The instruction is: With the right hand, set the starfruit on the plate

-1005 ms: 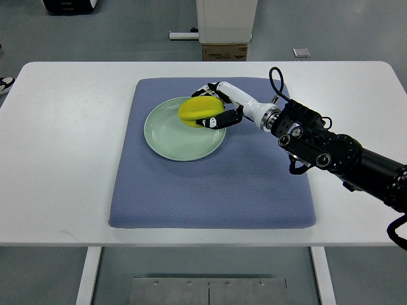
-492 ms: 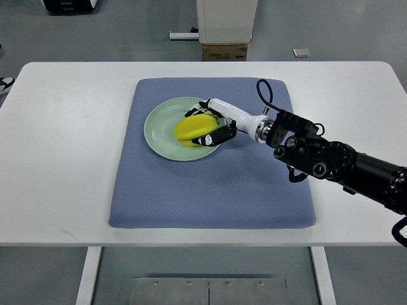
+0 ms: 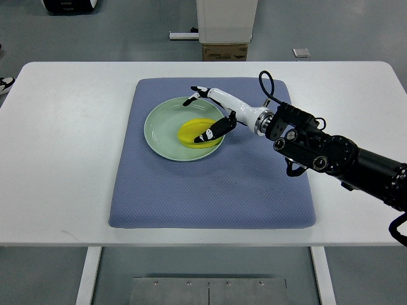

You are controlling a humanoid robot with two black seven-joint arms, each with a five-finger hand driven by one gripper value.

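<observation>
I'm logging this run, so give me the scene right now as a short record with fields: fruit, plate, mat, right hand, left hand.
fruit: yellow starfruit lying in the plate
plate: pale green plate on the mat
mat: blue mat on the white table
right hand: right hand over the plate's right side, fingers spread, holding nothing
left hand: not in view

A robotics lab: a white tabletop (image 3: 70,146) stands on a grey floor (image 3: 127,25), with a white equipment pedestal (image 3: 226,22) top centre.
</observation>
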